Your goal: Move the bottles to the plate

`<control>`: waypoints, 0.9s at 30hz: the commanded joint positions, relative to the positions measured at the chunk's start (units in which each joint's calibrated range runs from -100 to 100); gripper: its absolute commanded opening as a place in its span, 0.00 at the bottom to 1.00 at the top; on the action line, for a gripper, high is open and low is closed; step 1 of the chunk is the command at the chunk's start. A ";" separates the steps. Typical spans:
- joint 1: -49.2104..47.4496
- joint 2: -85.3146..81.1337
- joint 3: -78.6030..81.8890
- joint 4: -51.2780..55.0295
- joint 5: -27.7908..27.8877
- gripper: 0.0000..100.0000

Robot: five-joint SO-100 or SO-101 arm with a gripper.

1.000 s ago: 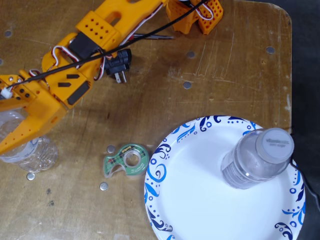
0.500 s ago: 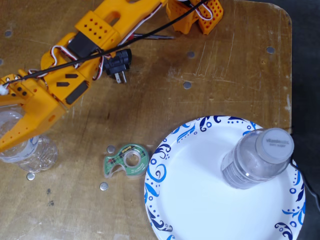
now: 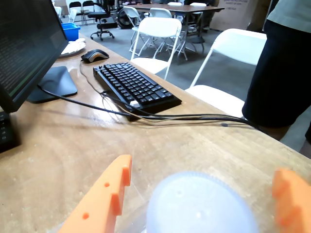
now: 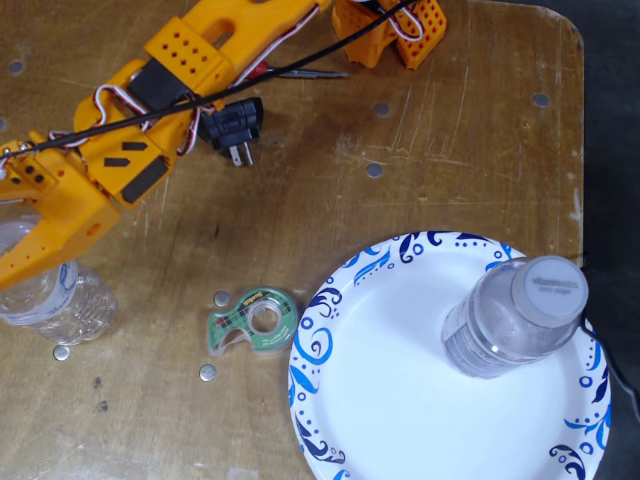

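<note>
One clear crinkly bottle stands at the table's left edge in the fixed view. My orange gripper hangs over its top and partly hides it. In the wrist view the gripper is open, and the bottle's pale cap sits between the two orange fingers, touching neither. A second bottle with a whitish cap stands upright on the right part of the plate, a white paper plate with a blue swirl rim at the lower right.
A green tape dispenser lies just left of the plate. A black plug lies on the table by the arm, and cables run along the arm. The orange base is at the top. The wrist view shows a keyboard, monitor, cables and chairs beyond.
The arm has shifted a little up and to the left in the fixed view, keeping the gripper over the left bottle. Neither bottle has moved.
</note>
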State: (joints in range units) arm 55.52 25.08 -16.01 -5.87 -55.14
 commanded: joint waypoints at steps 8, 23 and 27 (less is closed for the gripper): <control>1.79 -0.72 -2.64 -0.83 -0.25 0.20; 1.90 -0.38 -2.55 -0.31 -0.31 0.11; 1.90 -0.38 -2.55 -0.05 -0.31 0.11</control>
State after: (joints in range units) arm 57.70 25.00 -16.10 -5.96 -55.14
